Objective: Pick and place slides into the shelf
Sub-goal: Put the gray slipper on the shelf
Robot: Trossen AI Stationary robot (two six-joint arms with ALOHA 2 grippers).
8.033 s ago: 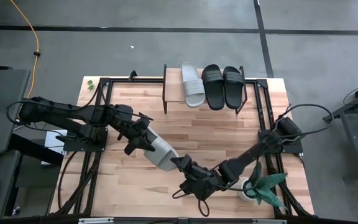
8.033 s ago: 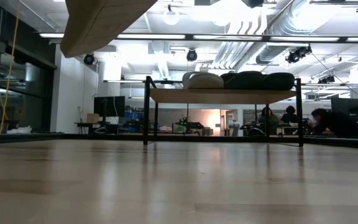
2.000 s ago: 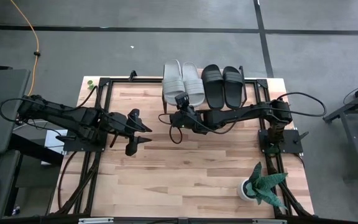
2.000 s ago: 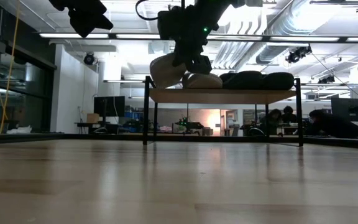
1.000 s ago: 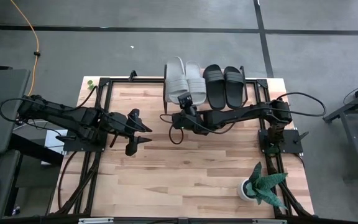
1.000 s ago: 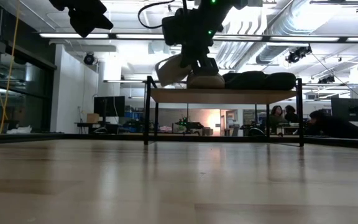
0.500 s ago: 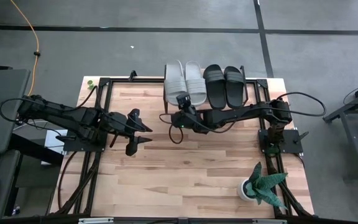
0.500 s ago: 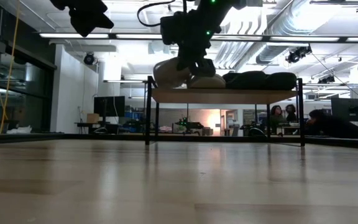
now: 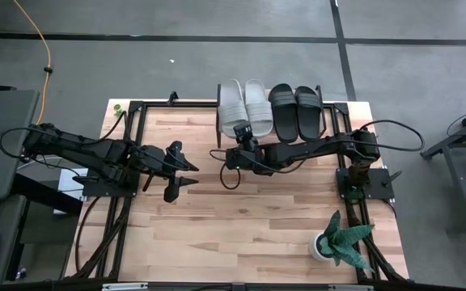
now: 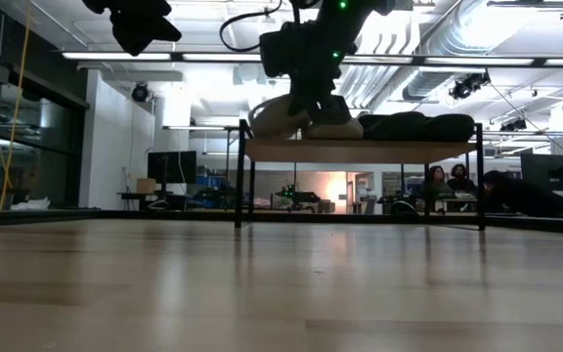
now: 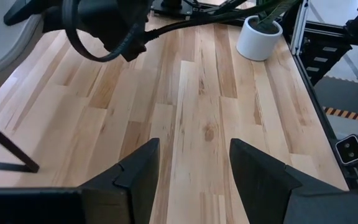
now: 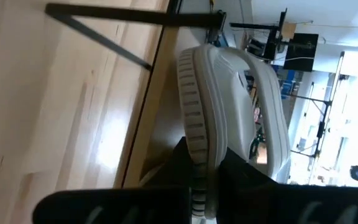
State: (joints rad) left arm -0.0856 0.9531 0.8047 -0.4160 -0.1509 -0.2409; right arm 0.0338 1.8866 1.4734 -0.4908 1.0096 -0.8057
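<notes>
Slides fill your shelf: two pale, two black. Your right gripper has its jaws clenched on the leftmost pale slide's toe. Left gripper hovers over the tabletop, jaws released.

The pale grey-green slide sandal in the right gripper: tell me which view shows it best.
The high view: most of the pale grey-green slide sandal on the light-wood shelf. The right wrist view shows its edge between the right gripper's fingers; the low view, a side profile; the left wrist view, part of it.
</notes>
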